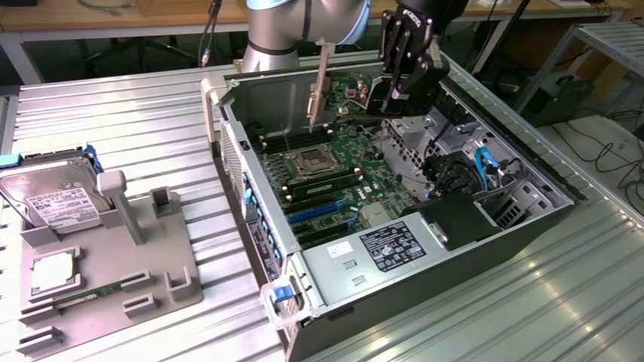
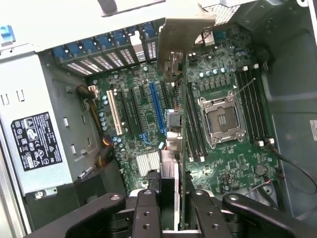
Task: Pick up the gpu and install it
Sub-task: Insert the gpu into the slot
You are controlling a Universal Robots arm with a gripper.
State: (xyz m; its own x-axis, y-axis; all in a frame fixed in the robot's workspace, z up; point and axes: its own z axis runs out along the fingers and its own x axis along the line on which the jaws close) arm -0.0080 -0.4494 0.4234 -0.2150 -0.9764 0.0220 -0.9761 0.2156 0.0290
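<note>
Tabletop [image 1: 121, 121]: ribbed metal, with the open PC case [image 1: 443, 294] lying on its side on it. The motherboard [image 2: 148, 129] faces up and nothing blocks access to it

The gpu [image 2: 184, 129] is in the air over the board, on edge and not seated. Your end effector [image 2: 176, 198] is clenched on it at the end away from the bracket [image 2: 173, 44]

From the wrist view the card edge runs between the long blue slot [image 2: 157, 106] and the memory slots beside the CPU socket [image 2: 219, 115], so I'd judge it isn't over the slot yet

My read on doing this well:
- shift sideways until the card edge lines up along the blue slot
- keep the card square to the board, no tilt
- aim the bracket at the rear slot openings [image 2: 104, 54] and watch that its tip doesn't snag the case wall
- descend straight and slow
- hold the grip until the card is fully down in the slot
</note>
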